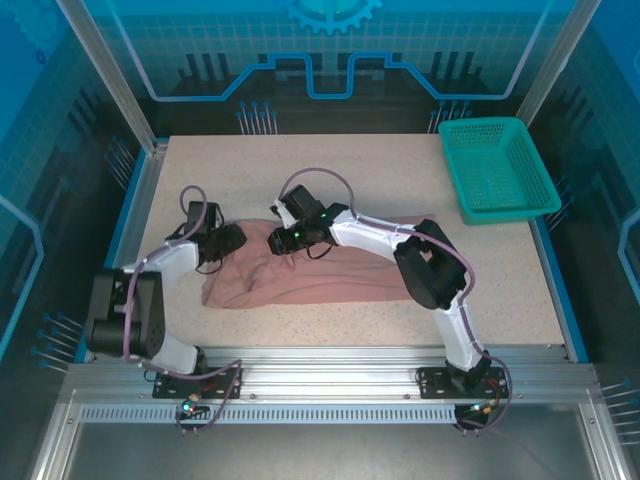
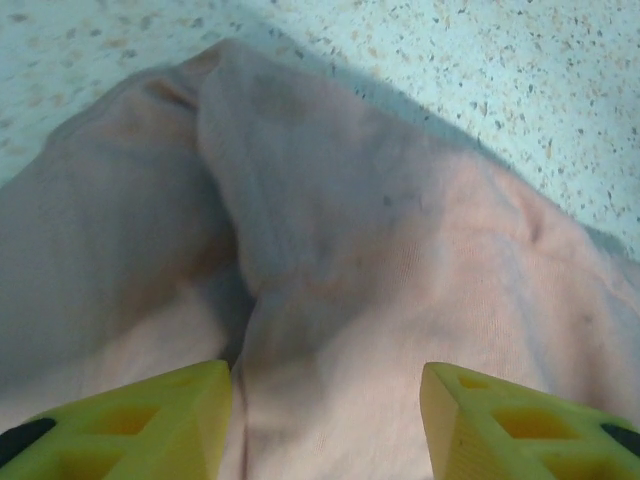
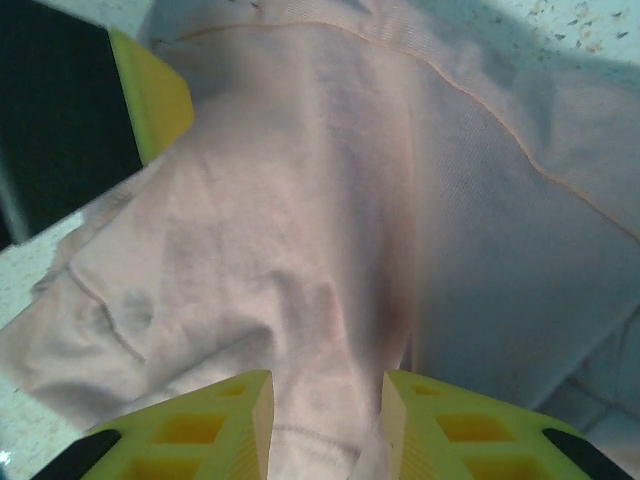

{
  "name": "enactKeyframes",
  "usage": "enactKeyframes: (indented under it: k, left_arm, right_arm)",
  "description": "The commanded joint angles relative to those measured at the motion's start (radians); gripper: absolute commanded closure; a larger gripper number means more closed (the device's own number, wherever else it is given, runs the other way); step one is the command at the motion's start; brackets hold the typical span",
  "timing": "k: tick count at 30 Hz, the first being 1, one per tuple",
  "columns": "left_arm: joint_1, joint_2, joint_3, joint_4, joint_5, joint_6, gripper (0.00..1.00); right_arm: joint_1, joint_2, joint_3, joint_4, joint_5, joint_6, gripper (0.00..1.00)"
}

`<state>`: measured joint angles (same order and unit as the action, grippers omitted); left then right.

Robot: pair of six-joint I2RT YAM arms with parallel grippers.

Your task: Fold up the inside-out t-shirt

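Observation:
The inside-out t-shirt [image 1: 320, 275] lies bunched in a long salmon-pink band across the middle of the table. My left gripper [image 1: 228, 240] hangs over its left end. In the left wrist view its jaws [image 2: 325, 420] stand wide apart over rumpled cloth [image 2: 380, 250], pinching nothing. My right gripper [image 1: 283, 238] is close beside it at the shirt's upper edge. Its yellow fingers [image 3: 328, 425] are parted, with a soft ridge of cloth [image 3: 300, 200] running loosely between them. A stitched hem shows at the top of that view.
A teal mesh basket [image 1: 495, 170] stands at the table's [image 1: 350, 170] far right corner. In the right wrist view, a yellow finger of the left gripper [image 3: 155, 95] shows close by at the upper left. Metal frame posts ring the table.

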<state>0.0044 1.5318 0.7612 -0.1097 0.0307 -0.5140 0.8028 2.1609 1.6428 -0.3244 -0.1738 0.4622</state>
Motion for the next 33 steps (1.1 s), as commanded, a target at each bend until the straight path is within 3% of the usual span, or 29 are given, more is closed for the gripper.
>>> enactKeyframes:
  k: [1, 11, 18, 22, 26, 30, 33]
  left_arm:
    - [0.016, 0.083, 0.073, 0.048, 0.049, 0.016, 0.51]
    - [0.094, 0.216, 0.182, 0.029, 0.144, -0.023, 0.8]
    - [0.151, 0.282, 0.258, -0.017, 0.193, -0.012, 0.86]
    - [0.17, 0.304, 0.299, -0.048, 0.216, -0.003, 0.81]
    - [0.174, 0.275, 0.293, -0.058, 0.217, -0.01, 0.62]
    - [0.173, 0.189, 0.237, -0.048, 0.183, -0.026, 0.47]
    - [0.171, 0.084, 0.152, -0.024, 0.17, -0.051, 0.45]
  right_arm:
    - [-0.026, 0.065, 0.053, -0.043, -0.032, -0.006, 0.65]
    - [-0.089, 0.124, 0.074, -0.126, -0.013, -0.017, 0.65]
    - [-0.092, 0.093, 0.075, -0.154, -0.028, -0.066, 0.64]
    - [-0.082, 0.013, 0.039, -0.14, -0.027, -0.109, 0.63]
    - [-0.066, -0.056, -0.003, -0.108, -0.029, -0.12, 0.63]
    - [-0.038, -0.07, -0.015, -0.083, -0.045, -0.114, 0.64]
    - [-0.022, -0.048, -0.015, -0.079, -0.062, -0.103, 0.65]
